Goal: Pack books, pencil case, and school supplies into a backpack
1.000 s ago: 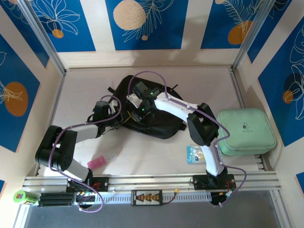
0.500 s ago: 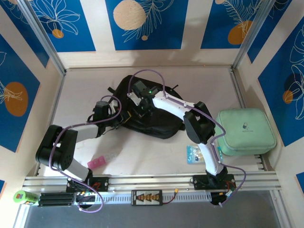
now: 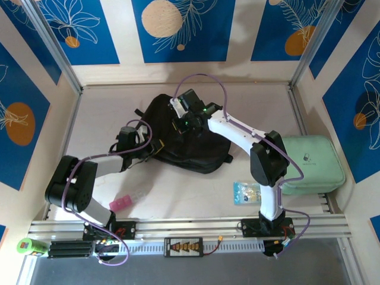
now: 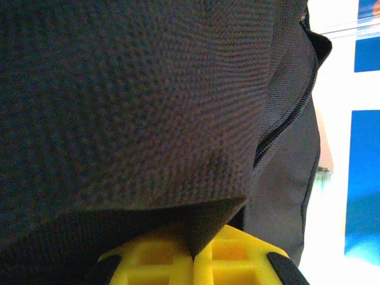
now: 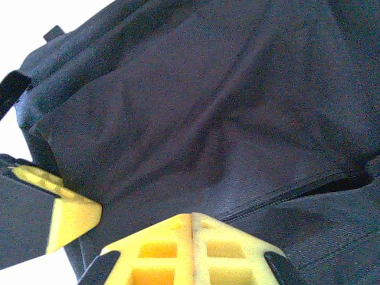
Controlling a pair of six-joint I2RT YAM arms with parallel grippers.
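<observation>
The black backpack [image 3: 190, 145] lies flat in the middle of the table. At its left edge my left gripper [image 3: 149, 151] is shut on it; the left wrist view shows a fold of the black fabric [image 4: 202, 225] pinched between the yellow fingertips [image 4: 193, 258]. My right gripper [image 3: 179, 126] hovers over the backpack's upper part, shut, with nothing between its fingers [image 5: 192, 217]. A zip line [image 5: 285, 199] runs just ahead of it. The left gripper's yellow finger [image 5: 68, 214] appears at the left of the right wrist view. The mint-green pencil case [image 3: 309, 163] lies at the right. The books are out of view.
A small clear packet with blue contents [image 3: 245, 193] lies near the right arm's base. A pink item and a clear one [image 3: 126, 202] lie at the front left. Walls close in the table on three sides, with a metal rail [image 3: 190, 227] along the near edge.
My right gripper went from part open to shut and moved toward the back and right over the backpack. The right elbow swung right. The left gripper kept its hold.
</observation>
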